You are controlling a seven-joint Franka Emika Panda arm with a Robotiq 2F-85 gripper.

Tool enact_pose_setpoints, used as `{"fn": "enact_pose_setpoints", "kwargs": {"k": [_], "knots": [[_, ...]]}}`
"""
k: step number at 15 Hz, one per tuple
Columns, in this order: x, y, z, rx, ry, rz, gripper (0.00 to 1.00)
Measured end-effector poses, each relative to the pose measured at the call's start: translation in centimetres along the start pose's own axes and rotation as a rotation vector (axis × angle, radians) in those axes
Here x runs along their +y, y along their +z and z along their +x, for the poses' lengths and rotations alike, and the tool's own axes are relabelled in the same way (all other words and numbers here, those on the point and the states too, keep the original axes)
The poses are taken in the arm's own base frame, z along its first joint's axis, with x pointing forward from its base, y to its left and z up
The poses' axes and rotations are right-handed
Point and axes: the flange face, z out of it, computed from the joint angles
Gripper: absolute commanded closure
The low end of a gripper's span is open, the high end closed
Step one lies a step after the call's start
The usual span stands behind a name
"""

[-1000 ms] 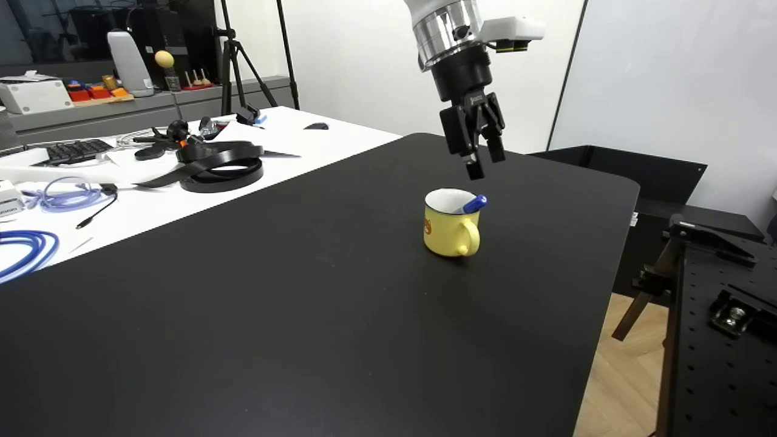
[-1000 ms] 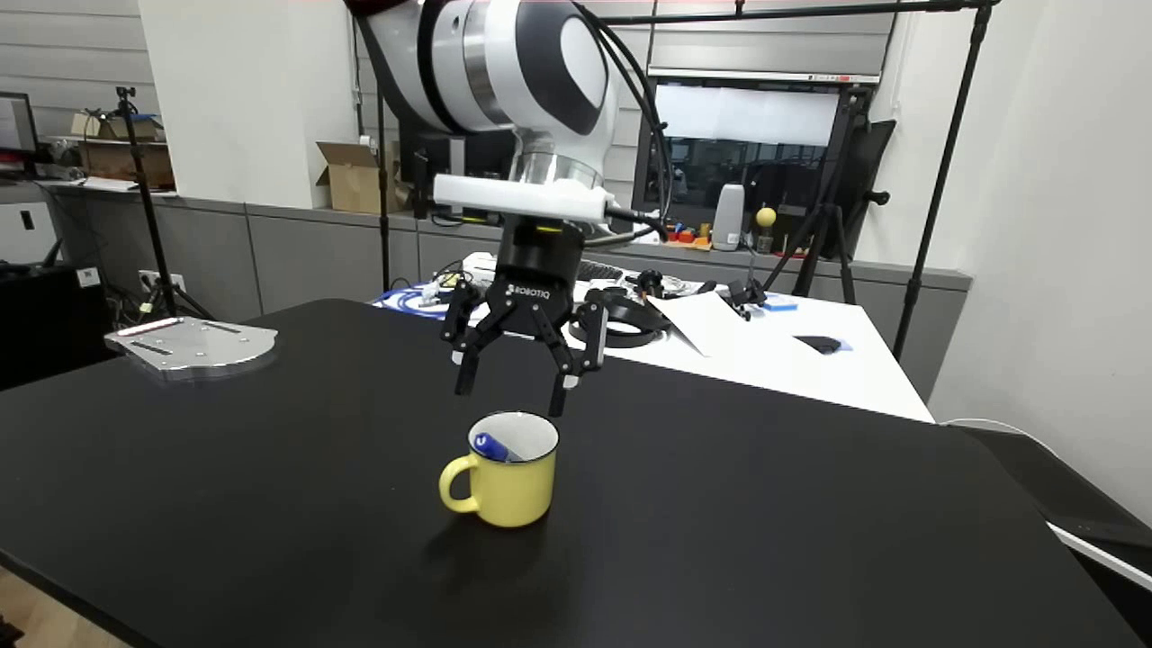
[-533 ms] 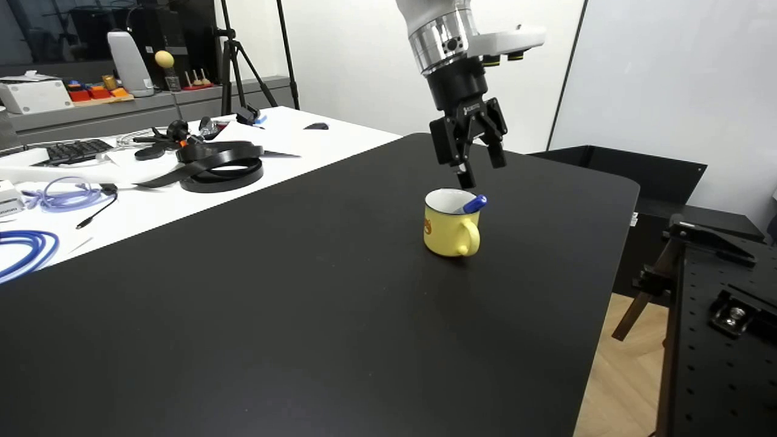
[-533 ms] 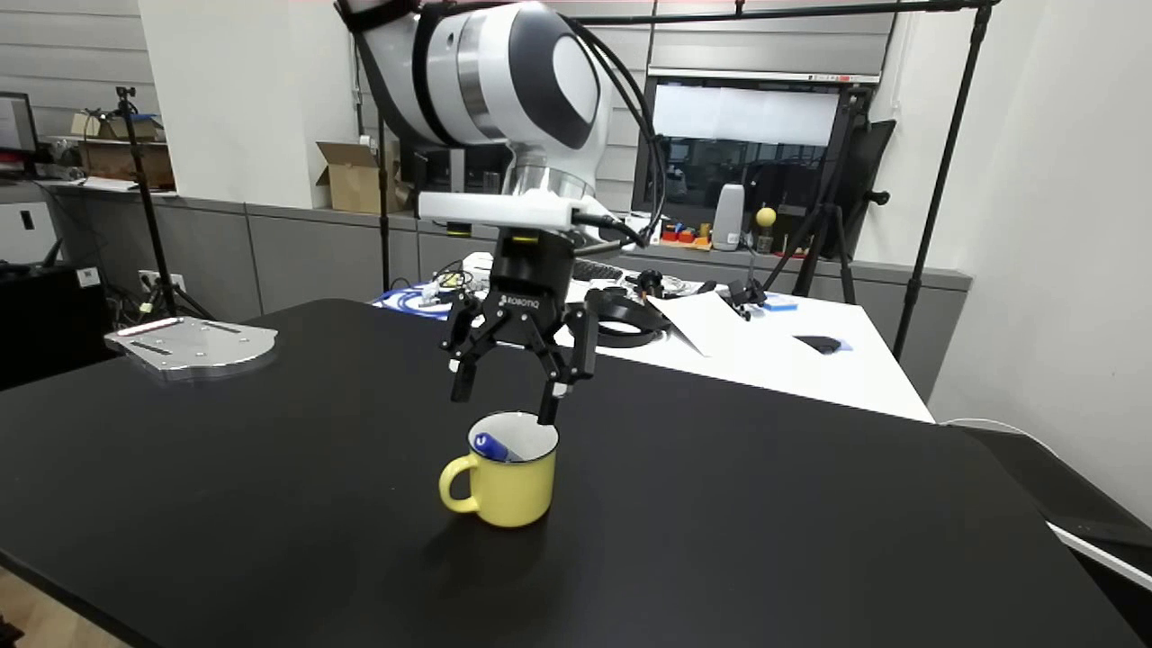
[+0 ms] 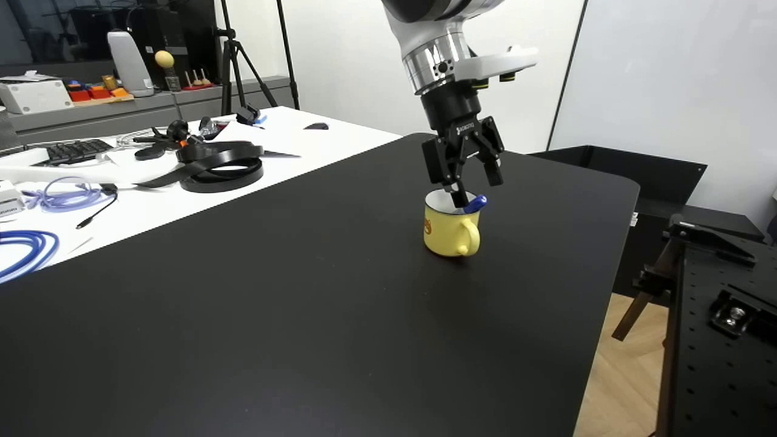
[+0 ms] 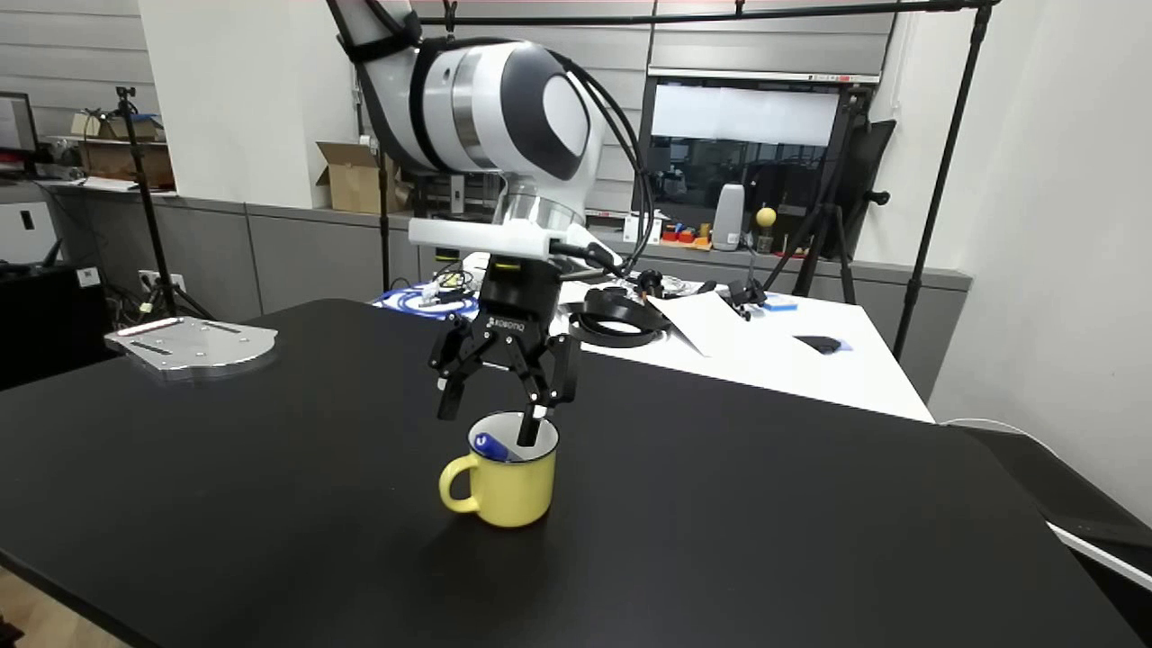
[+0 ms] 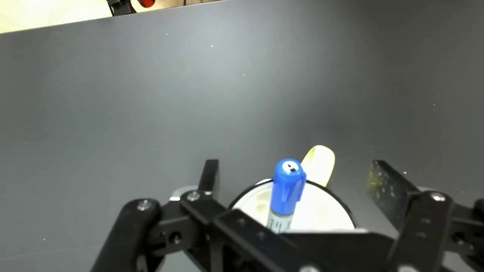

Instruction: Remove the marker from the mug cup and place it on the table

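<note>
The jaws are spread and hold nothing. The marker (image 7: pixel 286 192) leans in the mug (image 6: pixel 513 490), below and between them, its blue end poking out on the handle (image 7: pixel 320 164) side; in the wrist view its long axis runs roughly crosswise to their closing line, so a drop and a squeeze look like the coming move. The mug could get in the way: in both exterior views one jaw overlaps it, whether inside I cannot tell. A flat plate (image 6: pixel 193 349) lies on the tabletop (image 6: pixel 720 531), well apart; a white table (image 6: pixel 864 378) stands beyond.
</note>
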Motion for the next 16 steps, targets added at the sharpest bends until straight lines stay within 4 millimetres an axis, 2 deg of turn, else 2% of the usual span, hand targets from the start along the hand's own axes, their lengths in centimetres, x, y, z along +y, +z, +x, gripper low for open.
{"fn": "enact_pose_setpoints", "kwargs": {"k": [10,11,12,16], "knots": [[0.21,0.75,0.52,-0.012,0.014,0.014,0.95],[0.26,0.69,0.55,-0.011,0.015,0.015,0.99],[0.31,0.61,0.59,-0.009,0.017,0.016,0.94],[0.28,0.11,0.56,0.000,0.016,0.015,0.94]]}}
